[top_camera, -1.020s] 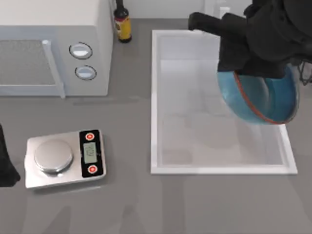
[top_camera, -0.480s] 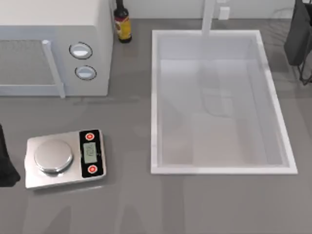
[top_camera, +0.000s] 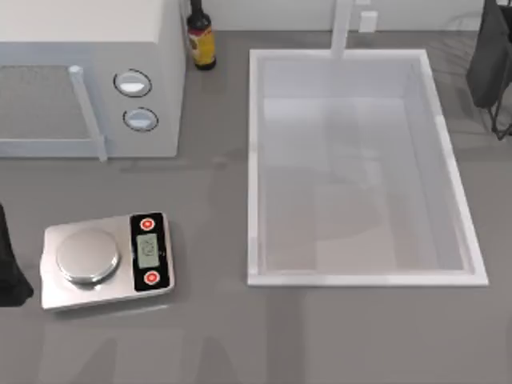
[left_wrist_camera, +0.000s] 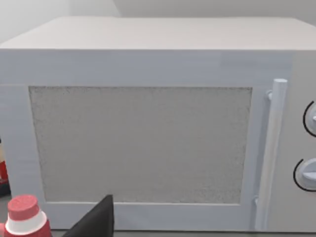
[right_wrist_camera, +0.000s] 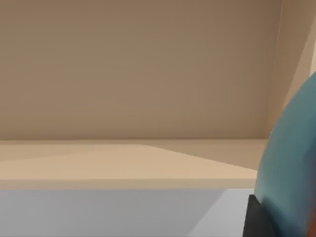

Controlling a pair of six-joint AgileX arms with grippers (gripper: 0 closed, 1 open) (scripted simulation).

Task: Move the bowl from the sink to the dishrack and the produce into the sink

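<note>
The left arm [top_camera: 10, 264] is seen as a dark shape at the table's left edge, low in the top view. One dark fingertip [left_wrist_camera: 96, 221] of its gripper is visible in the left wrist view.

The large rectangular sink [top_camera: 254, 168] is white, on a plain grey table [top_camera: 320, 336]. At nine o'clock, the boxy microwave [top_camera: 88, 48] is white with a speckled grey door. The glossy bowl [right_wrist_camera: 296, 163] shows blue.

No legible text or labels anywhere.
</note>
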